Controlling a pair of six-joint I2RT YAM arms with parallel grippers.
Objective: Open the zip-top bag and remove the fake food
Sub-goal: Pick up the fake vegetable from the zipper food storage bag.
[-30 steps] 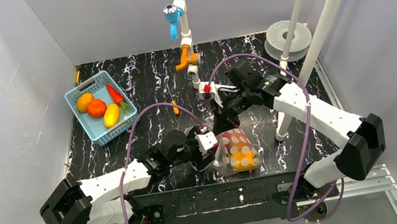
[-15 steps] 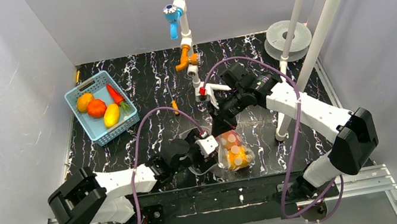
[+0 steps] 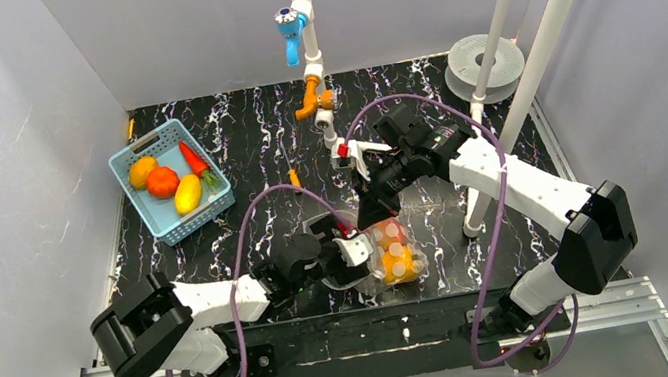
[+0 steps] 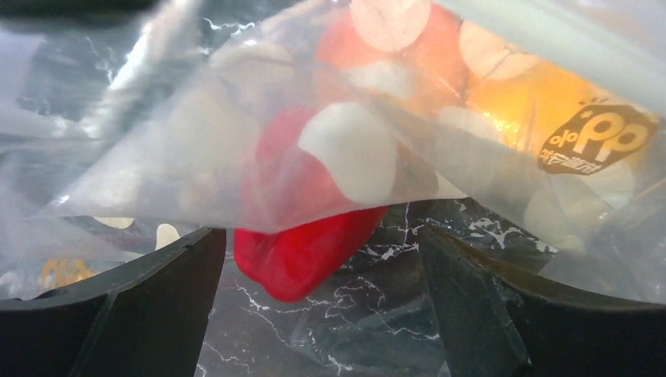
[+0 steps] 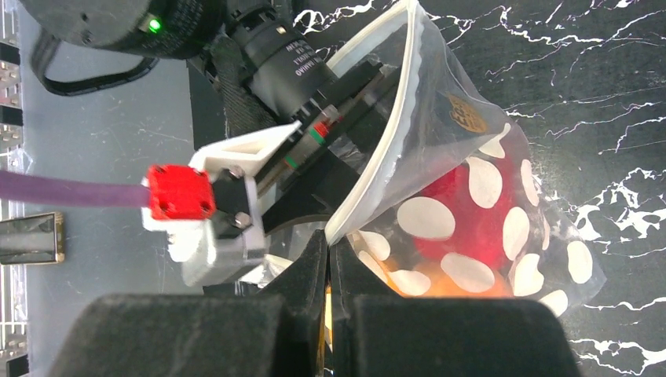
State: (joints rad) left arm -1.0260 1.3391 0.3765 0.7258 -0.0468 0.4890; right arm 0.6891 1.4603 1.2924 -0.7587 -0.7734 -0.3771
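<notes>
Clenching right gripper on zip-top bag rim, long axis far-to-near, mouth leftward. With left gripper released at mouth.

Left arm: elbow drawn in toward the centre. Left gripper: jaws spread wider, now at the mouth of the zip-top bag. Zip-top bag: previously broad and spread out, now gathered narrower.

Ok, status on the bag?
Right gripper shut on bag rim. Left gripper open at bag mouth, red piece between its fingers. Food not out yet. Nothing blocking.
</notes>
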